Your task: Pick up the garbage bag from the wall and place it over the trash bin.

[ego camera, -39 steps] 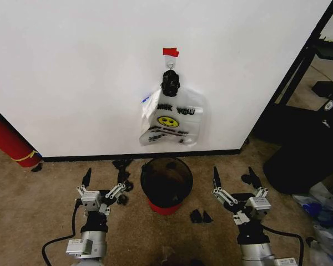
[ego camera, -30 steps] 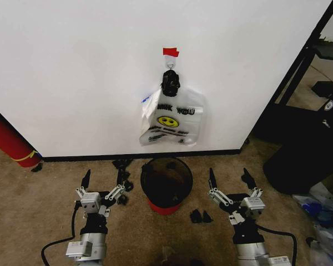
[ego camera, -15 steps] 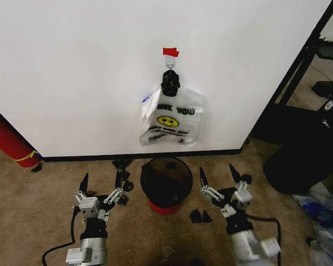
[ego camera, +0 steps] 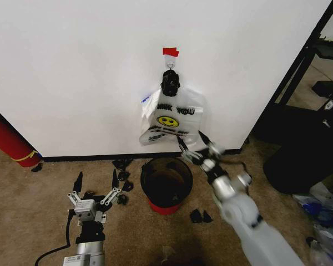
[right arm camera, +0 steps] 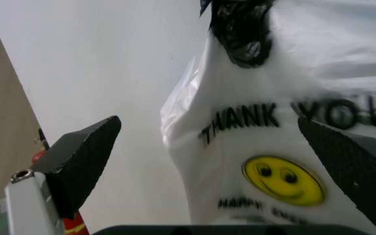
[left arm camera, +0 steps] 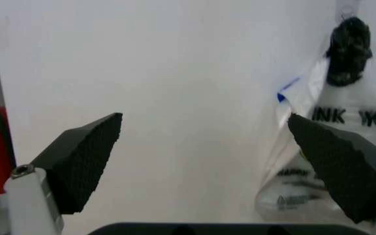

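Left pincer [ego camera: 94, 185] is held high above the carpet floor [ego camera: 33, 205] at the near left, fingers spread apart, nothing between them; in its wrist view the two black pads [left arm camera: 83, 159] are framing bare wall with the bag off to one side. Trash bin [ego camera: 166, 183], round black with a red base, is standing on the floor just right of that pincer, close to the baseboard [ego camera: 89, 157], mouth open and uncovered. Small black bits [ego camera: 198, 216] are lying on the carpet just right of the bin's base, more [ego camera: 122, 164] by the baseboard to its left. Right arm is reaching forward past the bin's right rim, and the right pincer [ego camera: 195, 145] is up at the lower right corner of the garbage bag [ego camera: 172, 123], fingers apart, not clamped on anything; can't tell whether a fingertip is touching the plastic. In the right wrist view the pads [right arm camera: 83, 161] are spread either side of the bag's print, THANK YOU and the yellow smiley [right arm camera: 283, 180] sitting between them. Bag is hanging flat against the wall [ego camera: 72, 72], directly above the bin, bunched black at the top [ego camera: 170, 83] under a small hook [ego camera: 170, 65] with red tape [ego camera: 170, 52] above it. Red cylinder [ego camera: 8, 138] is leaning at the wall's far left.
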You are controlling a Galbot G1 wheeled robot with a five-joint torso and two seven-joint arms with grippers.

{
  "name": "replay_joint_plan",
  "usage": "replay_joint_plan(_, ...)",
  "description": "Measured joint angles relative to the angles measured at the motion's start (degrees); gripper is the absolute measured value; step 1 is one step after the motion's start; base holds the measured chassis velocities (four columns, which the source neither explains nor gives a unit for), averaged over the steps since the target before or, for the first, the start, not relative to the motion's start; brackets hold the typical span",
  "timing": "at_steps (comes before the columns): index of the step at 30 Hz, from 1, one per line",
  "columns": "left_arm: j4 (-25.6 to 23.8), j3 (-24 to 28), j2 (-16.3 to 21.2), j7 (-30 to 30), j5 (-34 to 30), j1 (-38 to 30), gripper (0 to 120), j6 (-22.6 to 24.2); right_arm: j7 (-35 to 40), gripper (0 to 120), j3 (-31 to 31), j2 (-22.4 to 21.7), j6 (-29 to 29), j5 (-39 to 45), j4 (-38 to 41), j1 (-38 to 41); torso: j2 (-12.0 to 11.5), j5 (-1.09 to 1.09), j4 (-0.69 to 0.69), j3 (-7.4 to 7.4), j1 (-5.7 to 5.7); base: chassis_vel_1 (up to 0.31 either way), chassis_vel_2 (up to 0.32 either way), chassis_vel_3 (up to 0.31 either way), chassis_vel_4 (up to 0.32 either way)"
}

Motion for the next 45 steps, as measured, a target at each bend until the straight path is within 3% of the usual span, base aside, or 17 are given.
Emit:
replay_joint_plan(5, -1.22, -0.56, -2.69, -0.18, 1.52, 1.58, 100, -1.77, -1.23, 100, -2.13, 2.91, 0.43, 0.91, -7.89, 8.37, 0.00, -0.01, 0.01, 0.00, 0.00, 0.000, 0.000, 0.000, 0.000)
replay_joint_plan(15, -3.42, -5.53, -3.21, -0.08, 0.31, 1.52, 100, -2.67, -2.65, 100, -5.06, 8.02, 0.44, 1.56, -17.97, 18.90, 0.00, -0.02, 0.01, -0.01, 0.00, 0.000, 0.000, 0.000, 0.000)
replay_joint_plan(21, -3.74, -5.35, -3.86, -0.25, 0.82, 2.33, 100, -3.14, -2.93, 100, -4.28, 8.12, 0.64, 0.39, -19.36, 19.83, 0.00, -0.02, 0.01, -0.01, 0.00, 0.000, 0.000, 0.000, 0.000)
replay_joint_plan(29, -4.44, -5.08, -4.75, -0.59, 1.36, 3.17, 100, -3.82, -3.66, 100, -3.50, 4.91, 0.58, 0.43, -18.23, 19.37, 0.00, -0.02, -0.02, -0.02, -0.01, 0.000, 0.000, 0.000, 0.000)
replay_joint_plan(45, -4.89, -5.13, -4.81, -1.06, 0.96, 3.83, 100, -3.94, -3.68, 100, -3.10, 7.80, -0.20, 0.89, -19.94, 21.91, 0.00, -0.01, 0.00, -0.01, -0.01, 0.000, 0.000, 0.000, 0.000)
